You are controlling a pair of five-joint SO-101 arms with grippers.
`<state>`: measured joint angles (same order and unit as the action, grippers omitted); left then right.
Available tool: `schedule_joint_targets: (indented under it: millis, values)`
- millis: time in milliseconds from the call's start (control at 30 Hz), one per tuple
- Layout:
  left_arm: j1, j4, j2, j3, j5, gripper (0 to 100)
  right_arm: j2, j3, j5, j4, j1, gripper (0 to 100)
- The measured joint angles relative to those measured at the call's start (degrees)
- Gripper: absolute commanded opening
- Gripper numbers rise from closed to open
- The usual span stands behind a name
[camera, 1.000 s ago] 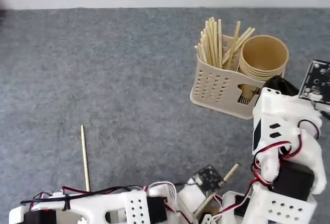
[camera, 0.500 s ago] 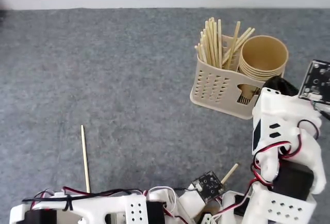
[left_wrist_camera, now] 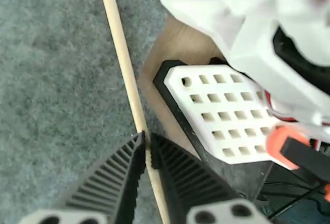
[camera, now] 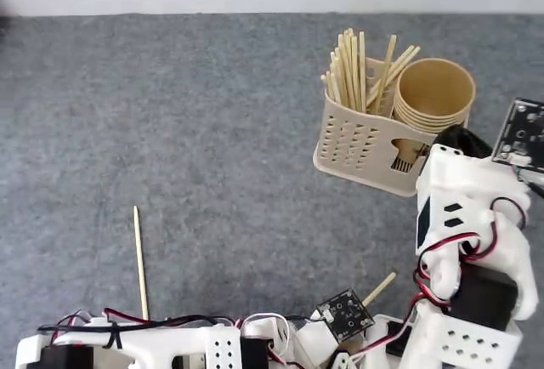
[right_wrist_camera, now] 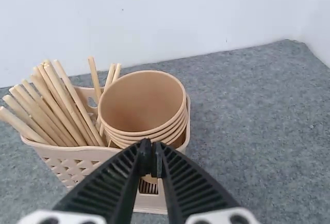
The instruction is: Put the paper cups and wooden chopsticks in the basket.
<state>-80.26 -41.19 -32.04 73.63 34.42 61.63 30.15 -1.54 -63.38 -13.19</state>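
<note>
Paper cups (right_wrist_camera: 143,102) sit nested in one compartment of the basket (right_wrist_camera: 62,164), and a bundle of wooden chopsticks (right_wrist_camera: 46,105) stands in the compartment beside them. The left gripper (left_wrist_camera: 147,140) is clamped on a single chopstick (left_wrist_camera: 121,64) low over the grey tabletop (left_wrist_camera: 46,79) near the arms' bases, while a loose chopstick (camera: 139,258) lies flat well apart from the basket. The right gripper (right_wrist_camera: 151,149) hangs just in front of the basket on the cups' side, fingers pressed together on nothing.

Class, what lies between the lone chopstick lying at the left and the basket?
Bare grey carpet, nothing else, between chopstick and basket; high view.
</note>
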Motion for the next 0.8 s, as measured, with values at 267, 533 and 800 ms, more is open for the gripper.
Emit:
schedule_joint_targets:
  millis: [267, 533, 800]
  values:
    - [2.11, -0.7, 0.0, 0.0, 0.0, 16, 0.0, 0.0, 0.0, 0.0, 0.0, 0.9]
    - [-0.35, -4.04, 0.0, 0.09, 0.44, 19, 0.0, 0.0, 0.0, 0.0, 0.0, 0.9]
    - [0.97, -3.34, 0.0, 0.18, 1.23, 8, 0.0, 0.0, 0.0, 0.0, 0.0, 0.9]
